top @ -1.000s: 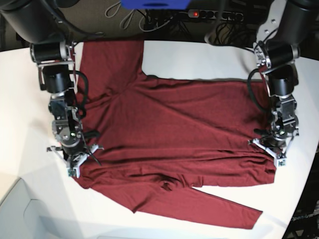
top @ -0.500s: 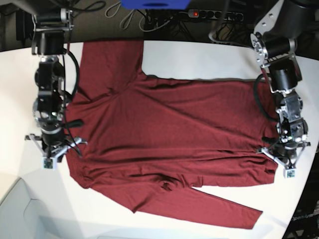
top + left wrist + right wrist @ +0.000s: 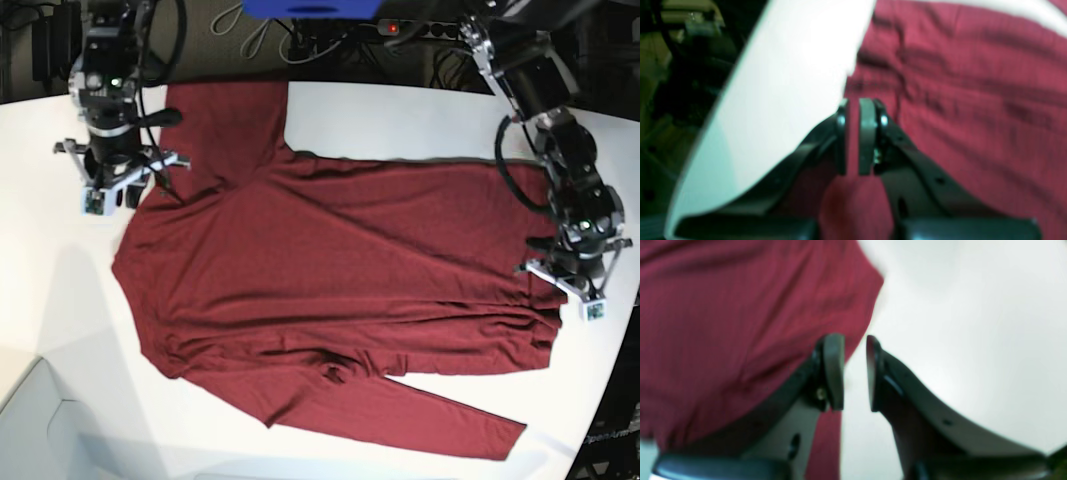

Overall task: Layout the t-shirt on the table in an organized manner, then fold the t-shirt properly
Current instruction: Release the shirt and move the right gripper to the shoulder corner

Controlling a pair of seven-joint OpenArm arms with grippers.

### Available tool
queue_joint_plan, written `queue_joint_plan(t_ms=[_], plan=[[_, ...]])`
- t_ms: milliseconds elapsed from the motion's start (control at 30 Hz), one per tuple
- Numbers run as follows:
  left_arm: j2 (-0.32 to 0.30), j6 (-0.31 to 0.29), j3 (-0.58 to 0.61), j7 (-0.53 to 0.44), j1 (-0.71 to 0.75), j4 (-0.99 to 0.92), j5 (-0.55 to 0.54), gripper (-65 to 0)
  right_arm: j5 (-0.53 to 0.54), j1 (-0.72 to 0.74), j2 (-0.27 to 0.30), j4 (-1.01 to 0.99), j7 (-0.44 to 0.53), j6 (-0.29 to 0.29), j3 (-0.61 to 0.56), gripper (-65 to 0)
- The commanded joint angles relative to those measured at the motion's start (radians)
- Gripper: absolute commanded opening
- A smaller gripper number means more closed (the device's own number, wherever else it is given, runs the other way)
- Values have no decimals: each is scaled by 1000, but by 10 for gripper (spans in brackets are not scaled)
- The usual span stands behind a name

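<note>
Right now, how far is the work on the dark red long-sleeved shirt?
Laying out looks nearly done: the thin dark red long-sleeved shirt lies spread on the white table, wrinkled. The left gripper is shut but empty; the right gripper is open, holding nothing. No fold is made yet.
</note>
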Motion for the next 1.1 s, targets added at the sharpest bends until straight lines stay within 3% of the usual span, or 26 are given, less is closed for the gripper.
queue_joint_plan(t_ms=[0, 233, 400, 567, 1067], plan=[[-4, 3, 0, -21, -7, 48, -3, -599, -3, -17, 5, 18, 24, -6, 6, -499], [23, 3, 63, -18, 112, 129, -5, -598, -3, -164, -66, 21, 32, -5, 6, -419], [5, 3, 80, -18, 154, 147, -138, -598, -1, -239, -92, 23, 32, -5, 7, -384], [-23, 3, 81, -18, 151, 135, -207, -598, -1, -287, -103, 20, 32, -5, -30, -379], [-47, 3, 75, -18, 158, 132, -206, -598, -1, -281, -113, -25, 24, -5, -51, -378]])
